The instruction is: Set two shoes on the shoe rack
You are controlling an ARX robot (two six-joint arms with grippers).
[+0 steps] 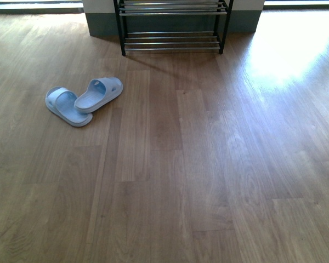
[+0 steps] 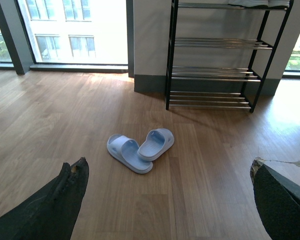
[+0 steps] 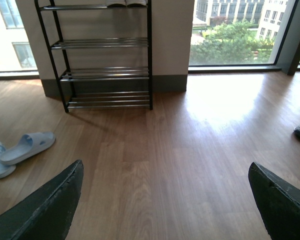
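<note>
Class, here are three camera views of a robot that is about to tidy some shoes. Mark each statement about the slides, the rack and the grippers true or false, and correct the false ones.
1. Both pale blue slides lie on the wooden floor. True.
2. The left gripper is shut on a slide. False: the left gripper is open and holds nothing.
3. The two slides touch each other. True.
4. Sneakers fill the lowest shelf of the shoe rack. False: the shoe rack's lowest shelf is bare.
5. The right gripper is open. True.
</note>
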